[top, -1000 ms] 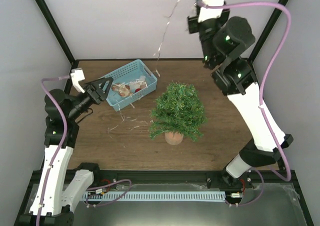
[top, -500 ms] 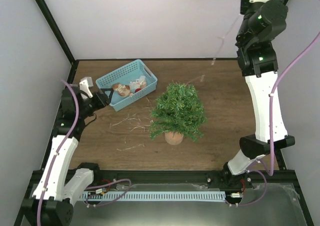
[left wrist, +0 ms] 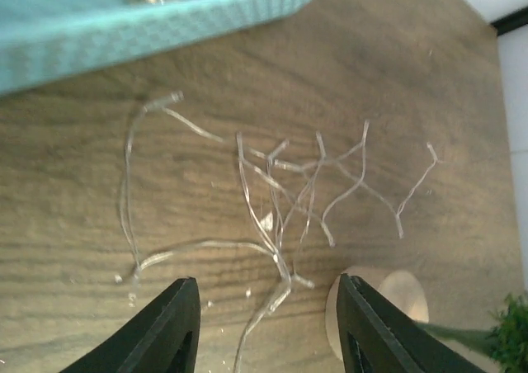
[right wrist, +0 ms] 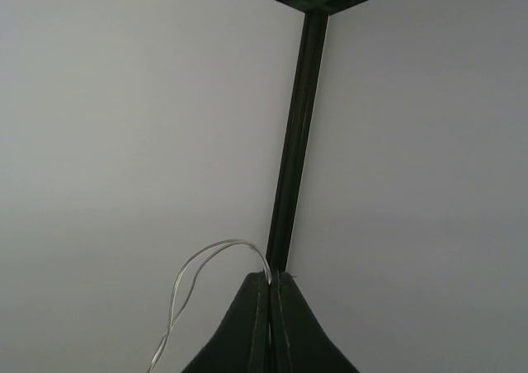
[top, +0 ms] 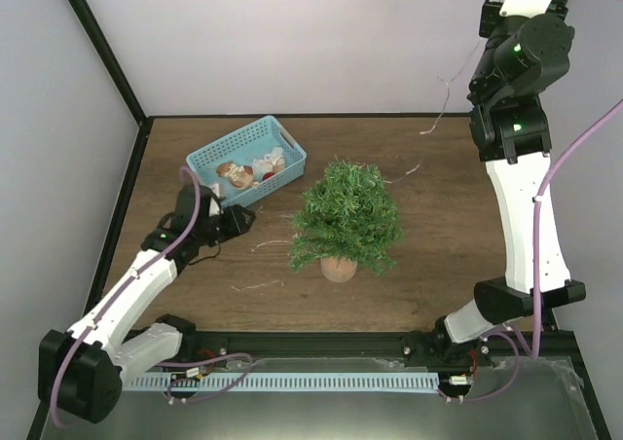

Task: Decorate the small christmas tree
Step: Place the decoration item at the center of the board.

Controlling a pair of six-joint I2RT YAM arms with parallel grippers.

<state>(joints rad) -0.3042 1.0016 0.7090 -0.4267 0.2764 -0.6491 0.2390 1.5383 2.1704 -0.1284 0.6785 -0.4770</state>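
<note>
Green and bushy, the small christmas tree (top: 346, 216) stands up straight in its brown pot (top: 339, 268), near the middle of the wooden table (top: 438, 265). Nothing hangs on its branches.

A long silver strand (top: 443, 94) hangs in the air behind the tree and to its right. Its bottom end curls close to the tree's top right side. You cannot tell from above if it touches the branches. Your right arm reaches way up high, by the back right corner post. Your right gripper (right wrist: 270, 276) is pinched tight on that strand, which loops out from between its fingers (right wrist: 247, 307) in the right wrist view.

Loose silver strands (top: 258, 284) lie flat on the table to the left of the tree. Your left gripper (top: 234, 221) is low over them, between the tree and the blue basket (top: 229, 136). In the left wrist view its fingers (left wrist: 177, 323) are about half open and hold nothing. The tangle of strands (left wrist: 272, 191) lies just ahead of them, and one strand runs into the gap between them. The pot (left wrist: 388, 299) peeks out by the right finger.

The basket sits at the back left, close to the tree but not touching it. Little toys (top: 243, 172) in red, white and brown lie inside.
</note>
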